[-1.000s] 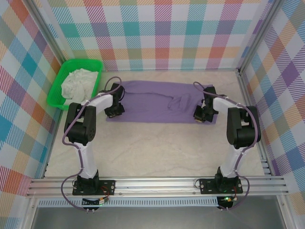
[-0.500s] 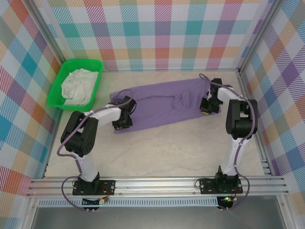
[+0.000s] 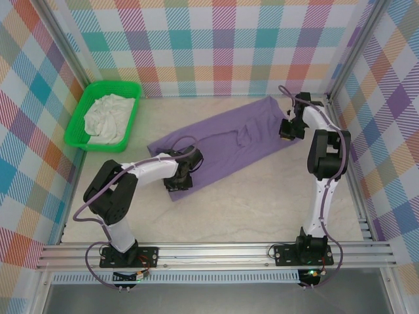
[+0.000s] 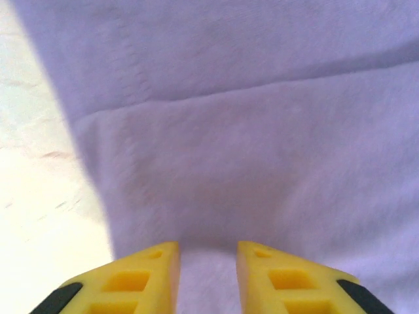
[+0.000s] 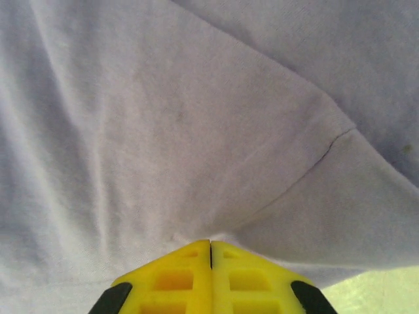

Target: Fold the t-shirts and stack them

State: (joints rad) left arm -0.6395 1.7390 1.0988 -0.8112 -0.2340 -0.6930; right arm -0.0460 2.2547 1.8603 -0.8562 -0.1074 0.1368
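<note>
Expect slip at the left claw (image 3: pixel 178 180), near left: narrow gap over a corner of the purple shirt (image 3: pixel 229 139), grip not confirmable. Expect skew or stretch farther right: right claw (image 3: pixel 289 128) pinched shut on the far-right edge. Lies slanted, spanning claw to claw.

My top camera looks down from above and behind the arm bases over the whole counter (image 3: pixel 262 203). The wrist cameras sit very close behind the left pincer (image 4: pixel 207 258) and right pincer (image 5: pixel 210 252), facing the purple t-shirt (image 3: pixel 222 140) that all views share, at its near-left and far-right ends, I think.
</note>
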